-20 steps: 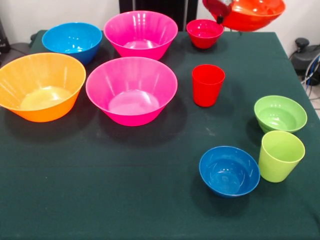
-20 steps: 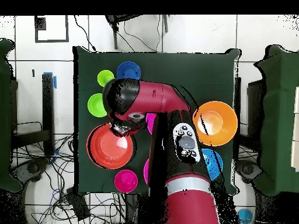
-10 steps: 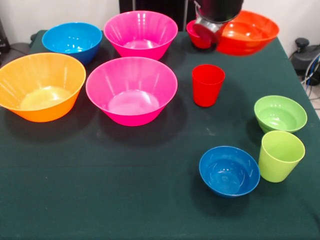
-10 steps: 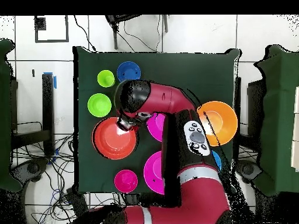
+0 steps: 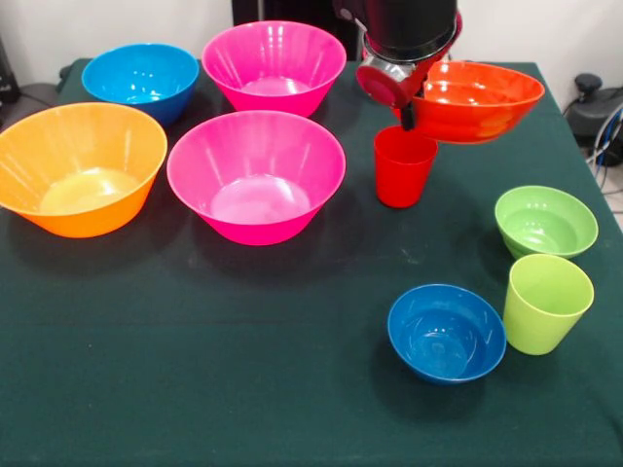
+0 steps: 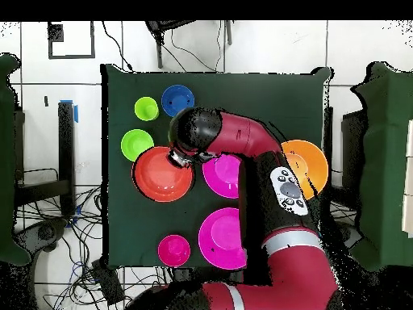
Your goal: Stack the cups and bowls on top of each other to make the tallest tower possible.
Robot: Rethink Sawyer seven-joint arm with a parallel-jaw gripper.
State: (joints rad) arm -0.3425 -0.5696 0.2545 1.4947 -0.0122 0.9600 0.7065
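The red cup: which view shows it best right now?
Front view: the red cup stands upright in plain sight, partly below the red-orange bowl held by the gripper. Overhead, that bowl and the arm hide it.

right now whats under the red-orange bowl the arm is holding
The red cup stands below the red-orange bowl's near edge, with the green tablecloth below. Contact isn't clear. The gripper grips its rim.
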